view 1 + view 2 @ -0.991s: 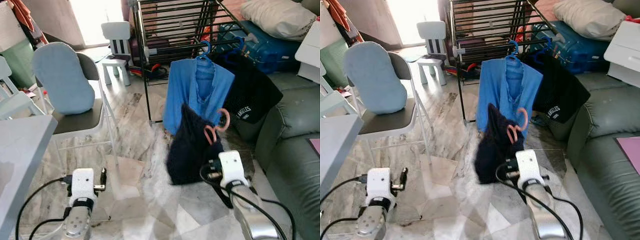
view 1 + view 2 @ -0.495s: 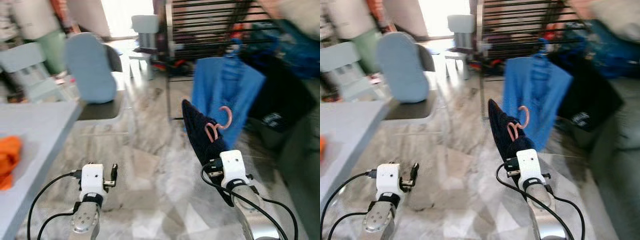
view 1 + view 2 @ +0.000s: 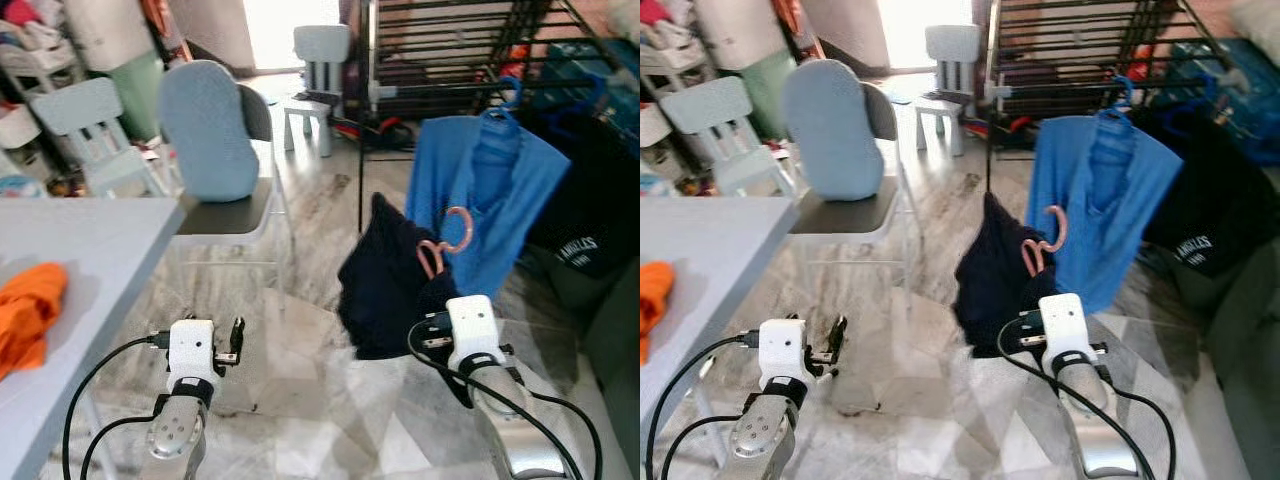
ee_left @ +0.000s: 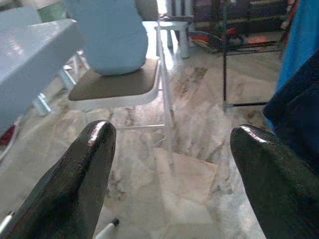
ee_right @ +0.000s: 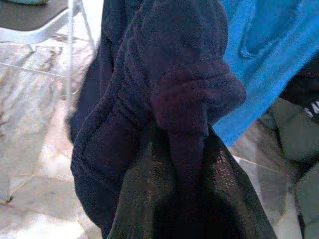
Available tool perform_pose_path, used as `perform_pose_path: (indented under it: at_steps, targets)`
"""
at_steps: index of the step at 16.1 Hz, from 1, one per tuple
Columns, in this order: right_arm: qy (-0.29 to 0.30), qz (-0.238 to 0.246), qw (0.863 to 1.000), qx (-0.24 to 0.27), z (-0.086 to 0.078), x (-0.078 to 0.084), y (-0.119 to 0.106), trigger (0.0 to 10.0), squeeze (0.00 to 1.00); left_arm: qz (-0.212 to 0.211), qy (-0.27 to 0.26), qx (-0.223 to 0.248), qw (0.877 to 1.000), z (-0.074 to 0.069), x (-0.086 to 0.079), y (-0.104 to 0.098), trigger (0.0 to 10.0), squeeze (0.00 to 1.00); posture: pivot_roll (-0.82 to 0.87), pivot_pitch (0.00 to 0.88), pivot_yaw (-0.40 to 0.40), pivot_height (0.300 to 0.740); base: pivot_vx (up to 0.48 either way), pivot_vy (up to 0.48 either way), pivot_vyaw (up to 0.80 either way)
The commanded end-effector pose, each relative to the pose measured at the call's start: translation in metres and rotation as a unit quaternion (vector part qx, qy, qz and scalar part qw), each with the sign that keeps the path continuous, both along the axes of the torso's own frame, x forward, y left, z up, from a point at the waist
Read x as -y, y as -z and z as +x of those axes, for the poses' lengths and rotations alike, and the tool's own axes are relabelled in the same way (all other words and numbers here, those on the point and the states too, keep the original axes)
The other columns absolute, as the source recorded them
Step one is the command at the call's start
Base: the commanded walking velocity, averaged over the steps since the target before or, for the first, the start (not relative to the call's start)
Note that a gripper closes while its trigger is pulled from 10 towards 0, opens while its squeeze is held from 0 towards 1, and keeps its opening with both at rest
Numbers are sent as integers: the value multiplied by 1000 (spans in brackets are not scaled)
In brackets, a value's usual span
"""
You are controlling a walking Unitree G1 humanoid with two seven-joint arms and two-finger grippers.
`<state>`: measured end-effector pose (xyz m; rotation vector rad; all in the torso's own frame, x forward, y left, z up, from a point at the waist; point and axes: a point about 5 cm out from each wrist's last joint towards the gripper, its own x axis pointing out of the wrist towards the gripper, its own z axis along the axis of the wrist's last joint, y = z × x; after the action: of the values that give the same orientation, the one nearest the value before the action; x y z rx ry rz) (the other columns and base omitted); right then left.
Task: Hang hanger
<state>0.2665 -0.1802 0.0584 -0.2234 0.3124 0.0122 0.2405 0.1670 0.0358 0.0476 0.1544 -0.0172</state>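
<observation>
A dark navy garment (image 3: 385, 290) hangs on a pink hanger whose hook (image 3: 452, 236) sticks up above it. My right gripper (image 3: 440, 296) is shut on the garment at one shoulder end of the hanger, and folds of the cloth (image 5: 169, 99) cover its fingers. Behind it stands a black drying rack (image 3: 450, 85) with a blue shirt (image 3: 485, 205) on a blue hanger and a black shirt (image 3: 590, 225) hung on its rail. My left gripper (image 4: 169, 164) is held low over the floor, open, with nothing between its fingers (image 4: 84, 169).
A folding chair with a blue cushion (image 3: 210, 140) stands at centre left. On the grey table (image 3: 90, 250) at the left lies an orange cloth (image 3: 25, 310). A small white child's chair (image 3: 320, 60) is behind, and a grey sofa (image 3: 620, 340) is at the right edge.
The camera has swung left, bringing the table and orange cloth into view. My right gripper still holds the hanger with the dark garment; the left stays open.
</observation>
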Motion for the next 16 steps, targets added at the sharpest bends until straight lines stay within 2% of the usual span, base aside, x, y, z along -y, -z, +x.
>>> perform_pose_path:
  at_steps: [1,8,16]
  targets:
    - [-4,2,999,34,5,-5,-13,10000,0,-11,2,6,1000,-1,-2,-3,10000,0,-170,0,79,740,0,0,0]
    - [3,2,999,34,3,-3,-13,10000,0,-26,18,16,999,7,5,-10,10000,0,-176,0,85,740,364,0,0]
    - [9,-4,999,34,3,-1,-13,10000,0,-34,24,15,999,6,9,-10,10000,0,-176,0,78,740,402,0,0]
